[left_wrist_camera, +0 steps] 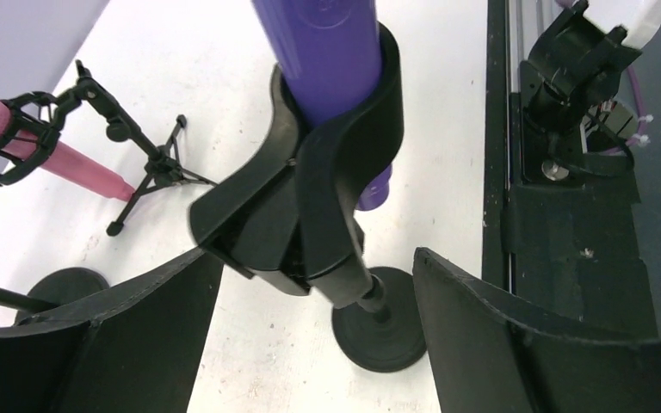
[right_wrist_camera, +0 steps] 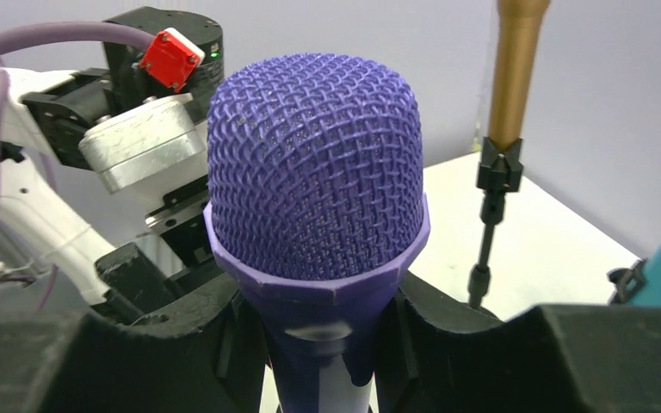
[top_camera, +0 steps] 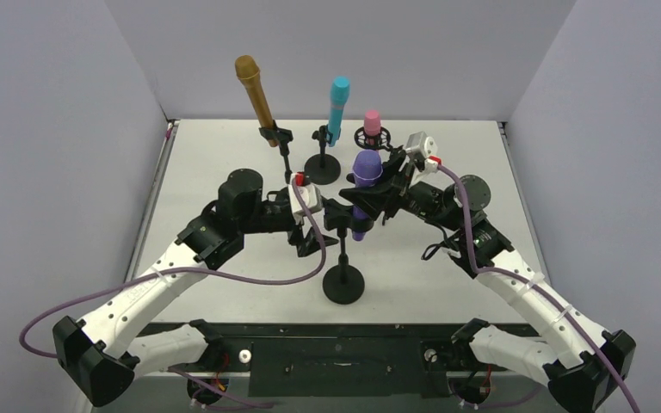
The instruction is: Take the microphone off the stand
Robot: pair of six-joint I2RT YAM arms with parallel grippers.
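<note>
The purple mesh-headed microphone [right_wrist_camera: 314, 172] sat in the black plastic clip [left_wrist_camera: 331, 189] of the round-based black stand [top_camera: 343, 274]. The right gripper [right_wrist_camera: 318, 344] was clenched on the microphone's body just above the clip. The left gripper [left_wrist_camera: 314, 258] stood released, its fingers either side of the clip and apart from it. The lifting-out step seemed in hand; the next move likely called for bracing the clip and drawing the microphone up along its axis.

Left wrist view crops purple microphone [left_wrist_camera: 327, 52] head, right wrist view crops gold microphone [right_wrist_camera: 516, 60] head
</note>
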